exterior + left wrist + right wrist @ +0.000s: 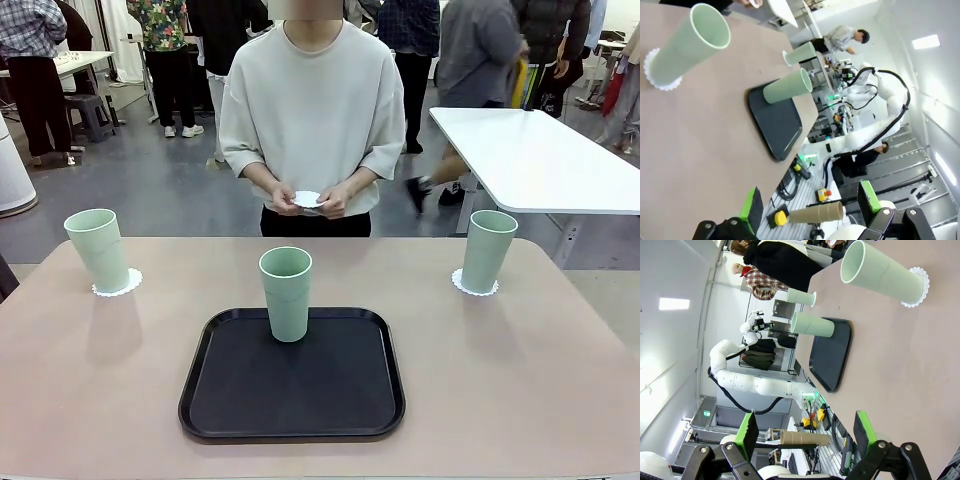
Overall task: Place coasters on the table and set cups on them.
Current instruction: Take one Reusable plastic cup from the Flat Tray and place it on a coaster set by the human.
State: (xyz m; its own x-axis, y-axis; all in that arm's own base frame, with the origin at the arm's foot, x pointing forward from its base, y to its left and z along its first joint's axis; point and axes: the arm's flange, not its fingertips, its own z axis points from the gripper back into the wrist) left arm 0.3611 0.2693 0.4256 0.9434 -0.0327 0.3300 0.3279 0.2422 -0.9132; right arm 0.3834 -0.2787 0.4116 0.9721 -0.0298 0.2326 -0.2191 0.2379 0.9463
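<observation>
Two of the three cups are already seated. Take the black tray (300, 395) as the dial's centre, with the person at twelve o'clock. The ten-o'clock cup (97, 250) stands upright on the ten-o'clock coaster (118, 284), and the two-o'clock cup (489, 250) on the two-o'clock coaster (472, 287). They sit well apart on the bench (520, 390), spaced like place settings.

The third cup (286, 293) stands upright on the tray's twelve-o'clock half, with no coaster under it. The last coaster (307, 198) is pinched between the person's hands (335, 203), off the bench past its twelve-o'clock edge. I'd guess it is held ready to be laid down so that cup has somewhere to go.

The left tool (810, 205) hangs with its fingers spread wide and nothing between the green pads. The right tool (805, 432) is the same, gaping and empty. Both look across the bench from off to the side, probably parked back to leave the person room.

What remains, as I judge it, is the coaster on bare bench and then the tall cup lifted off the tray. It is tapered and top-heavy, so it could tip if nudged.
</observation>
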